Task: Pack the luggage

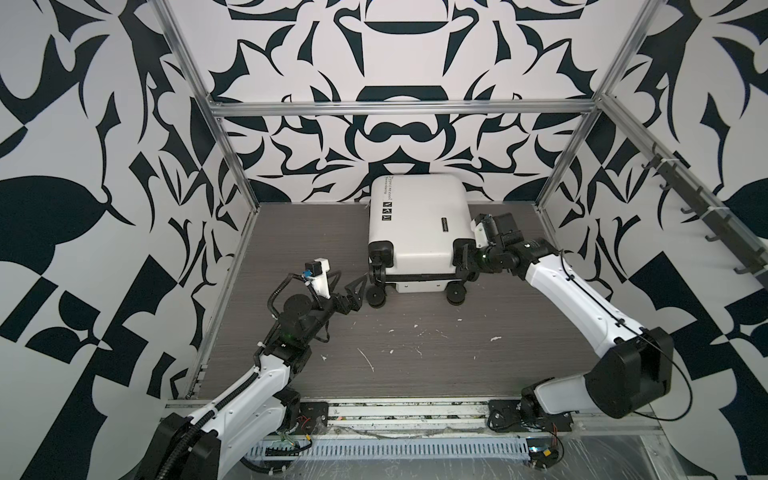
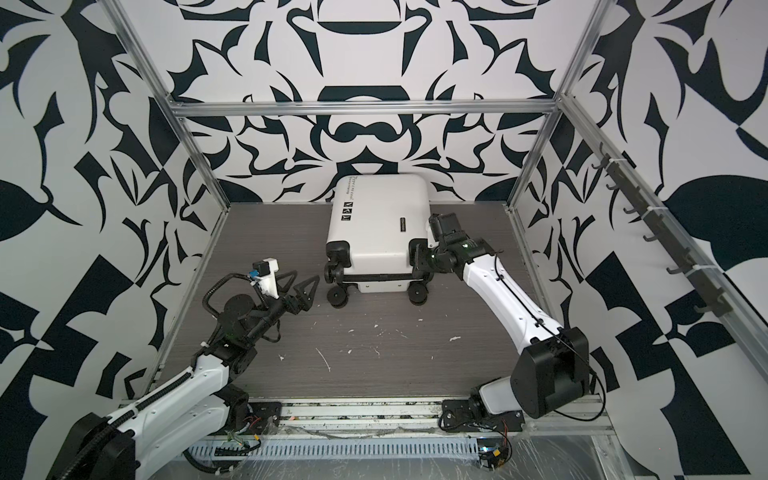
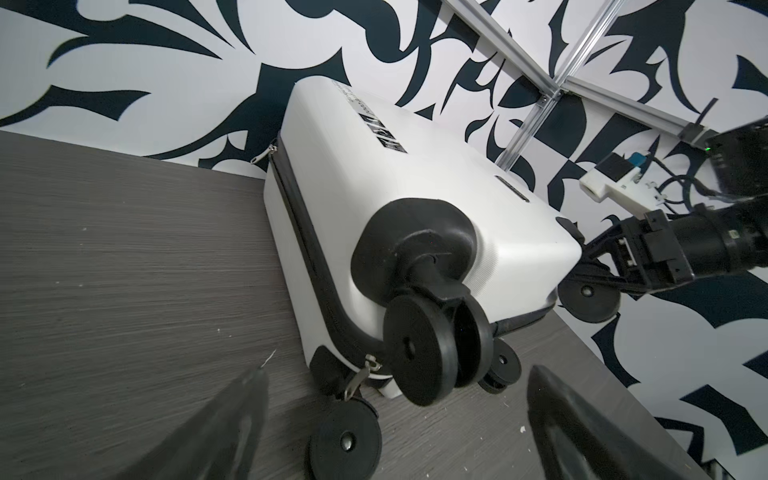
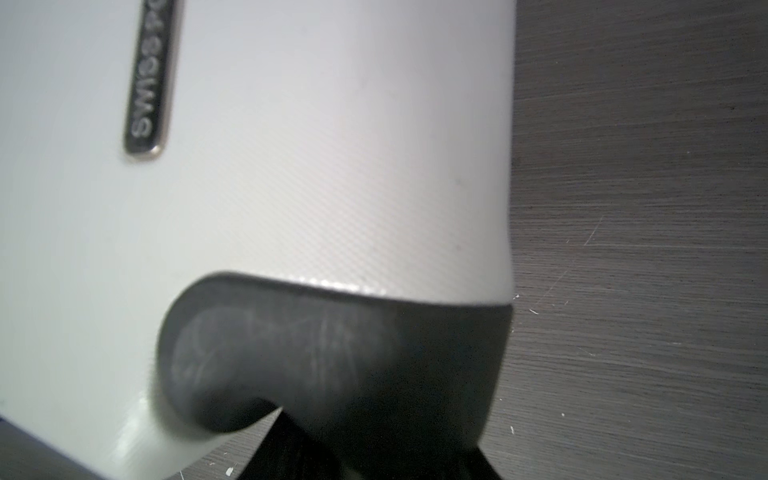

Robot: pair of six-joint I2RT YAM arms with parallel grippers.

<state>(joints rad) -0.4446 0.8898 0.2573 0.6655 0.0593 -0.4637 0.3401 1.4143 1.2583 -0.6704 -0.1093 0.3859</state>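
Since the white hard-shell suitcase [image 1: 415, 232] lies flat with its two halves together at the far middle of the grey table [image 1: 415, 353], its top end close against the patterned back wall and its spinner wheels pointing to the near side, it offers few places to take hold of; the broad shell is smooth, stiff and probably slippery, and looks far too wide for either jaw to span. It seems small and fairly light, so a push would likely make it slide or swivel rather than stay put.

The left gripper [image 1: 352, 277] hangs just near and left of the near-left wheel [image 1: 376, 272], clear of it; its fingers [image 3: 216, 432] stand fully spread with nothing between them, as the left wrist view shows. The right gripper [image 1: 464, 259] sits tight against the black wheel housing [image 4: 332, 353] at the near-right corner, and most likely pinches that housing.

Good holds, as I judge it, are the narrow hard parts: the wheel stems and housings; for anything on the seam, the metal zipper pull [image 3: 361, 376] hanging at the near-left corner beside the black zipper track [image 3: 299, 232]. That pull is small, loose and apt to swing away from a finger; the wheels turn freely, so a grip on a disc itself may slip; the housing is the firmer choice for steadying the case.
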